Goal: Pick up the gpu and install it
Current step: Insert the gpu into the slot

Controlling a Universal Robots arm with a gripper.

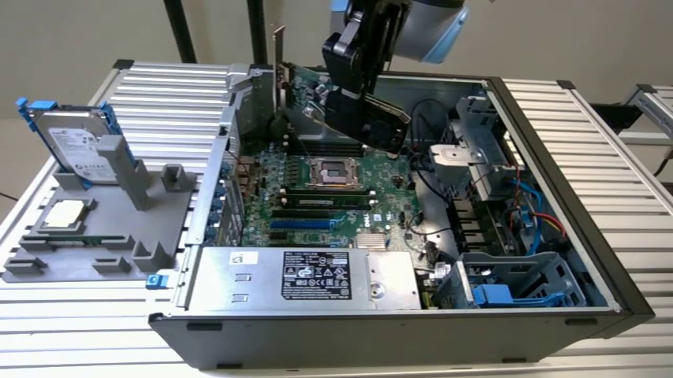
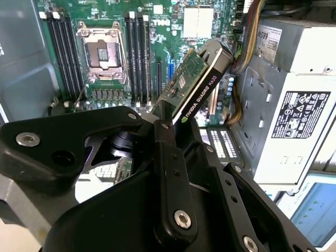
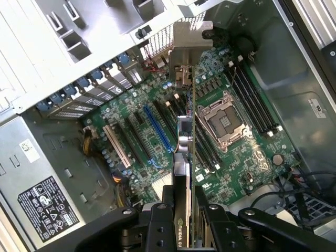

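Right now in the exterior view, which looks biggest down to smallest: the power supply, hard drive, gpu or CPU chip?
1. power supply
2. hard drive and gpu: about alike. The gpu is partly hidden, so I won't rank them.
3. CPU chip

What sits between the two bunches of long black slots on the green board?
The square silver processor socket, with slots either side, in the second wrist view.
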